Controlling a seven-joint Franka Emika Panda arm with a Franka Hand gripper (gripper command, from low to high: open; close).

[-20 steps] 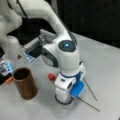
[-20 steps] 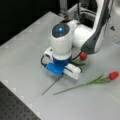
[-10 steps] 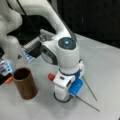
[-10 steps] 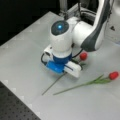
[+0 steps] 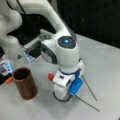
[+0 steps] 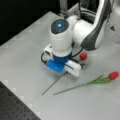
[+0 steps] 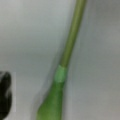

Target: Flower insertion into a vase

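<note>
Stems lie flat on the worktop [image 6: 22, 55], two of them, and the arm is low over one. In a front view the tool [image 6: 65, 73] sits a little above the worktop surface right over the farther flower [image 6: 53, 83], whose red head [image 6: 83, 56] peeks out beside the wrist; the second flower [image 6: 87, 82] lies just beside it, its red bloom well off toward that view's right. The fingers under the wrist body are apart, not clamped on the stem. The wrist view shows only the stem [image 7: 71, 40] close up, running into a thicker green base at the bottom, with a dark edge at the left that may be a finger. The vase [image 5: 25, 83] stands upright and empty near a front view's left, apart from the arm, with nothing in it so far. Judging from this, a good grasp wants the stem centred between the fingers, taken close to the thick base so the long thin part does not droop, and kept clear of the neighbouring stem.
</note>
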